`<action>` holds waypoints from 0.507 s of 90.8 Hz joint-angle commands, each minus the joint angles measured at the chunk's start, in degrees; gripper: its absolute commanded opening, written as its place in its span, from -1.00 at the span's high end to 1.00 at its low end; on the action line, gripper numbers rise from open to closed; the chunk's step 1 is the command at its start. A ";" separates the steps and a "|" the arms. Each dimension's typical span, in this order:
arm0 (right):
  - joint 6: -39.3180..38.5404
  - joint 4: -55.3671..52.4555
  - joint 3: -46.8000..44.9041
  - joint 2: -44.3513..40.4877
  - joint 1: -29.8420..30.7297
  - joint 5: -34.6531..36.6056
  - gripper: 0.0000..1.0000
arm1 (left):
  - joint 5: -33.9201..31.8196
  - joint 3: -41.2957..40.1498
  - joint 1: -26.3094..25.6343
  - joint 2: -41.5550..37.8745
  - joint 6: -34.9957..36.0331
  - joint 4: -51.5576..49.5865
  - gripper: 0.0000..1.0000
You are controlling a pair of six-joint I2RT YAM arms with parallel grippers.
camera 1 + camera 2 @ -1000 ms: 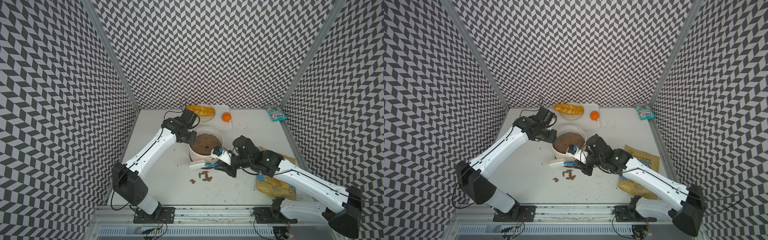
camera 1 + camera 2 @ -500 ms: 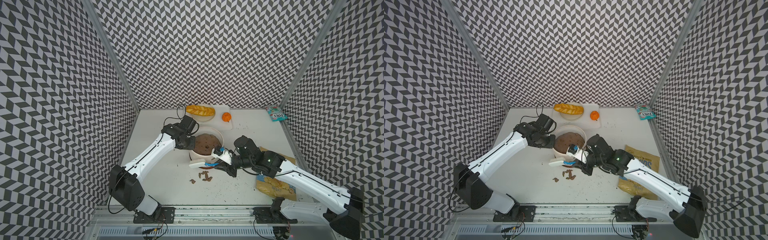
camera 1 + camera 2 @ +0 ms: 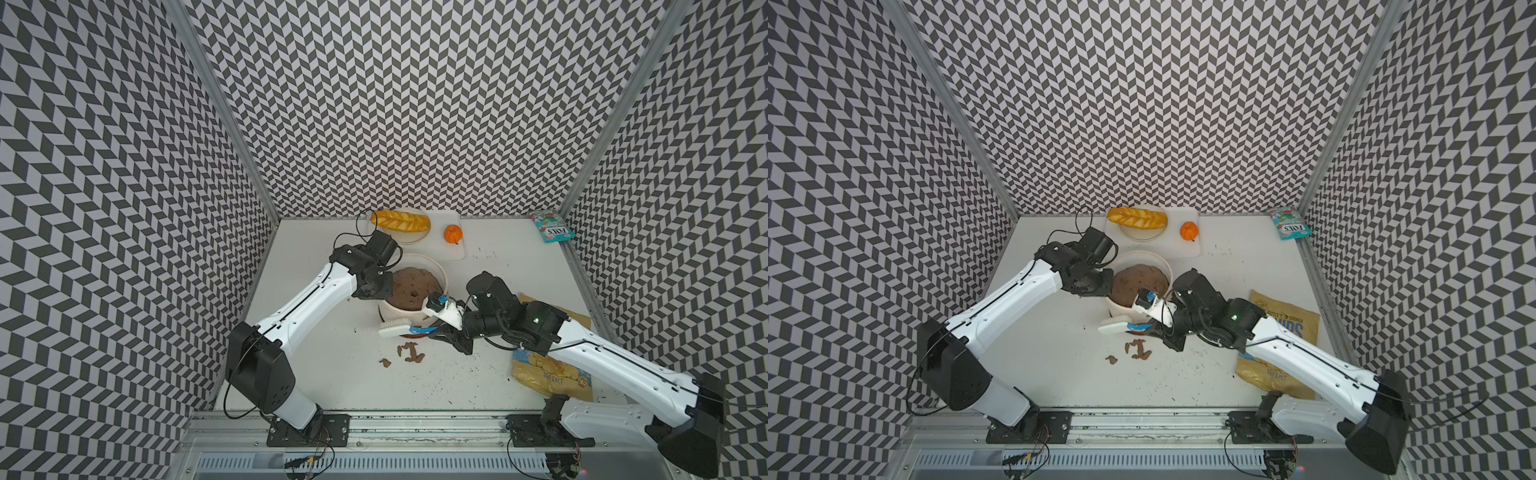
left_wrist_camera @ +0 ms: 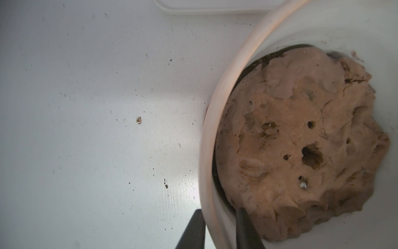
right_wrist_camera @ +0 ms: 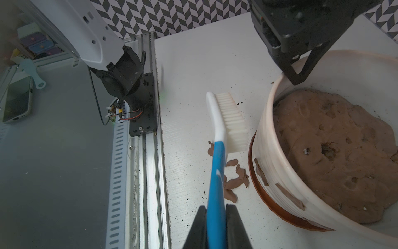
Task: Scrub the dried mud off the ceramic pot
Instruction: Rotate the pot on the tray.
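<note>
— Now that the left claw (image 4: 218,210) has come down and closed over the rim of the ceramic pot (image 3: 441,275), how is item one entered?
— Item 1, ceramic pot: mid-bench (image 3: 324,374), on its brown saucer (image 5: 265,195). Upright, mouth up, axis vertical; wider than tall. One finger sits outside the wall, one inside beside the soil mass (image 4: 301,140). Judged: the pot is now braced, so scrubbing can press without shoving it.
— Item two?
— Item 2, dried mud (image 5: 288,195): two brown strips low on the wall facing the robot, long axes roughly along the ribs. More flakes (image 3: 409,352) lie loose on the bench just in front.
— Tool?
— Item 3, brush (image 5: 219,129): right claw (image 5: 216,208) clamped on the blue handle. Long axis runs across the pot's front, head toward the left arm's side. Bristles face the wall, close to it; contact cannot be told.
</note>
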 commanded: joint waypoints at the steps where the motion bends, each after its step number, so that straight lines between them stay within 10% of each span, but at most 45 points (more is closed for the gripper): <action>1: 0.48 2.98 -0.36 -0.46 0.21 -0.58 1.00 | -0.23 0.47 -0.66 1.68 -0.97 -3.88 0.50; 46: 2.66 5.40 -2.22 -1.42 0.49 -1.73 1.00 | -0.94 3.35 -0.42 4.92 0.91 -3.85 0.68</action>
